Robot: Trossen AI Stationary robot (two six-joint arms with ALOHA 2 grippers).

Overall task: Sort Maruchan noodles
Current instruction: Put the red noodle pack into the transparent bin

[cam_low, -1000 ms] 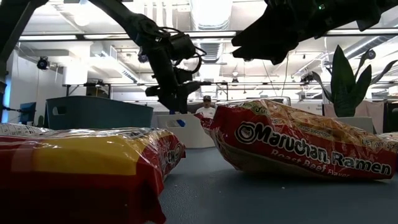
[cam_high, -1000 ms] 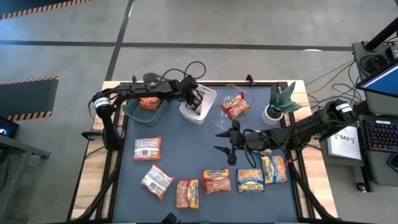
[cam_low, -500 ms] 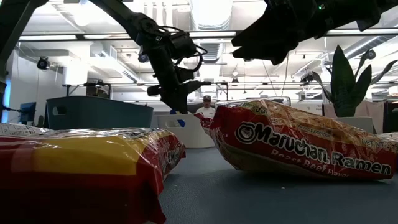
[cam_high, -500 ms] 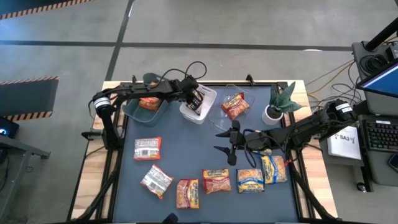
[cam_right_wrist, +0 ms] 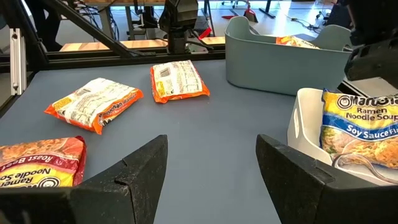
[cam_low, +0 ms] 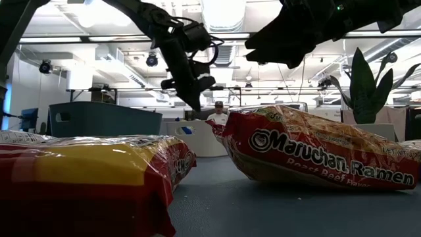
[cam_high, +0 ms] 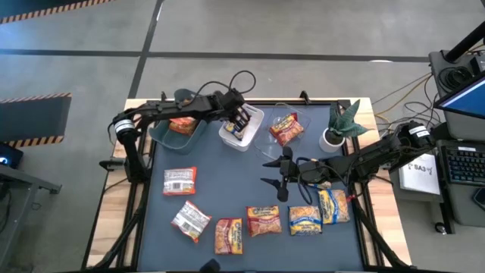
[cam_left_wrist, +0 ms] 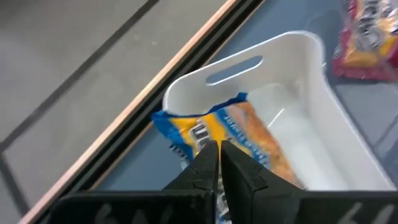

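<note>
As the left gripper [cam_high: 242, 119] hangs pinched shut and empty-handed over the white bin [cam_high: 253, 115], we see a blue-and-yellow Soy Sauce packet [cam_left_wrist: 233, 140] lying inside that bin.

While that arm hovers at the table's far side, we find the right gripper [cam_high: 276, 173] near the table's middle, its jaws spread wide around nothing. We count one orange packet in the grey-green bin [cam_high: 160, 136], another, the red-orange packet [cam_high: 286, 127], in the clear bin [cam_high: 267, 141] beside the potted plant [cam_high: 339, 126], and loose packets on the dark mat: two orange-and-white ones [cam_high: 179, 180] to the left, two red-orange Roast Beef packets [cam_high: 262, 221] along the near edge, two blue-and-yellow ones [cam_high: 305, 220] under the right arm.
</note>
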